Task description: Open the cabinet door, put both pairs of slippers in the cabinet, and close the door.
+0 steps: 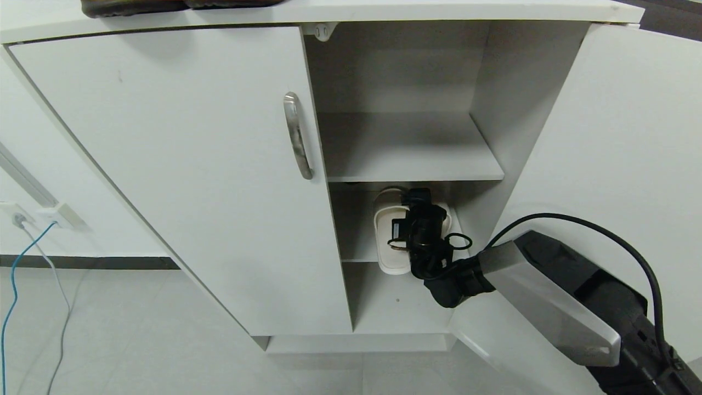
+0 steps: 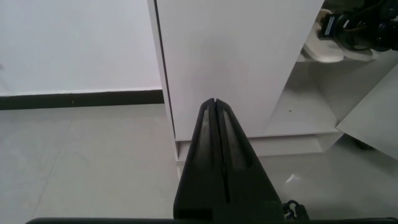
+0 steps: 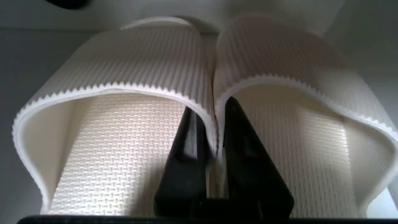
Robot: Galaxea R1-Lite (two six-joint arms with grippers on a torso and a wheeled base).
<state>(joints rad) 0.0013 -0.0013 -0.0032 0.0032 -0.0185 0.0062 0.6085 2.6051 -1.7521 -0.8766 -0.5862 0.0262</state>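
Note:
A pair of white ribbed slippers [image 1: 390, 241] lies side by side on the middle shelf of the white cabinet [image 1: 406, 148]. My right gripper [image 1: 418, 200] reaches into that shelf. In the right wrist view its fingers [image 3: 186, 143] are shut on the two touching inner edges of the white slippers [image 3: 124, 124]. A dark pair of slippers [image 1: 131, 6] rests on the cabinet top at the left. The right door [image 1: 620, 137] stands open; the left door [image 1: 181, 164] is closed. My left gripper [image 2: 214, 104] is shut and empty, low over the floor, facing the cabinet's closed door [image 2: 236, 56].
A metal handle [image 1: 298, 144] runs down the closed door's edge. The upper shelf and bottom compartment [image 1: 395, 302] hold nothing. A wall socket with blue and grey cables [image 1: 16, 219] is at the far left, with tiled floor [image 1: 137, 340] in front of the cabinet.

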